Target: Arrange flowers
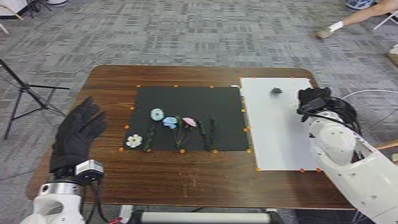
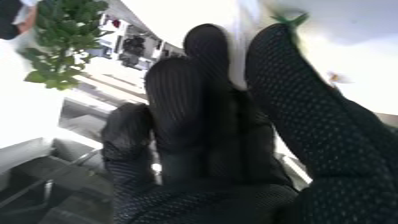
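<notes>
And now, best to bring the right hand (image 1: 314,95), once unclenched and emptied, from the frame's right side to the pink flower (image 1: 189,121) near centre, pinching low on the stem (image 1: 185,132), clear of the relaxed, empty left hand (image 1: 76,135) at frame left.

Soft light is falling evenly over the table (image 1: 187,185) and floor (image 1: 204,40), while white glare is washing out background patches in the right wrist view.

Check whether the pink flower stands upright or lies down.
Lying down: the pink flower rests on its side, stretched along the black sheet.
</notes>
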